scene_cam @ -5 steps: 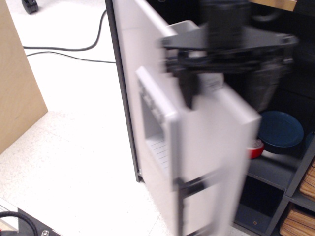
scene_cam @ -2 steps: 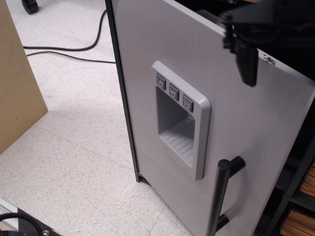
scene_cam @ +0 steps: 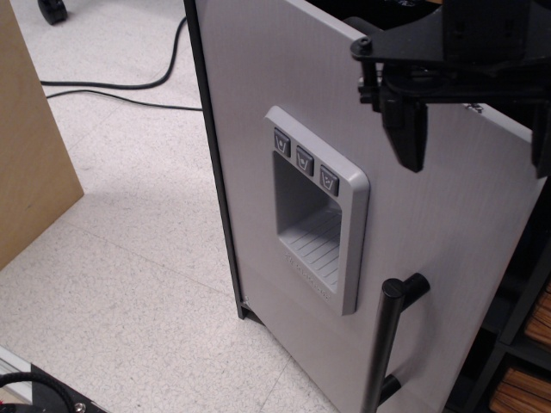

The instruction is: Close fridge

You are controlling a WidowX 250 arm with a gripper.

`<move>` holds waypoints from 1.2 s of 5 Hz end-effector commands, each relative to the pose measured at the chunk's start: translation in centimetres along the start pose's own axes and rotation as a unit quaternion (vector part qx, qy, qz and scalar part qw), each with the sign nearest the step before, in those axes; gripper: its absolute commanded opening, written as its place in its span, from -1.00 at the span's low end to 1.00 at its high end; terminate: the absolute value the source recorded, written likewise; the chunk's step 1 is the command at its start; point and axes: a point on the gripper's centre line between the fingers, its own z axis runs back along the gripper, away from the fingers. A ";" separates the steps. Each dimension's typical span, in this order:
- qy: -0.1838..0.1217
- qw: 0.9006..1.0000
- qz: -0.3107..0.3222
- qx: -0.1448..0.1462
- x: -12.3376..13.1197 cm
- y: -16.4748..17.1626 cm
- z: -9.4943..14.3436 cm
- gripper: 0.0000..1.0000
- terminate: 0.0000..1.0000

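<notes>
The fridge's light grey door (scene_cam: 258, 103) faces me and lies nearly flat against the dark grey body, whose black edge (scene_cam: 215, 172) shows on the left. The door carries a three-button dispenser recess (scene_cam: 312, 206) and a black bar handle (scene_cam: 389, 344) at the lower right. The shelves and inner bins are hidden behind the door. My black gripper (scene_cam: 473, 129) hangs at the upper right, in front of the door's top edge. Its left finger (scene_cam: 406, 129) points down over the door and the other sits at the frame's right edge. The jaws stand wide apart and hold nothing.
A tan wooden board (scene_cam: 26, 146) stands at the left. Black cables (scene_cam: 112, 90) cross the white floor behind, with a caster wheel (scene_cam: 53, 10) at the top left. A dark shelf unit (scene_cam: 525, 335) stands to the right of the fridge. A black box corner (scene_cam: 43, 397) is at the bottom left.
The door has swung from half open to nearly shut, hiding the shelves and the dishes inside. The gripper has come off the door's edge and shifted slightly left.
</notes>
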 end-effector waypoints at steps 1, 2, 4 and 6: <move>0.001 0.997 -0.024 0.069 -0.9 3.6 -3.5 1.00 -1.00; 0.020 0.995 -0.017 0.100 0.9 4.9 -6.9 1.00 -1.00; 0.012 0.998 0.001 0.068 4.5 3.7 -10.5 1.00 -1.00; -0.025 0.999 0.008 0.029 7.0 1.4 -10.8 1.00 -1.00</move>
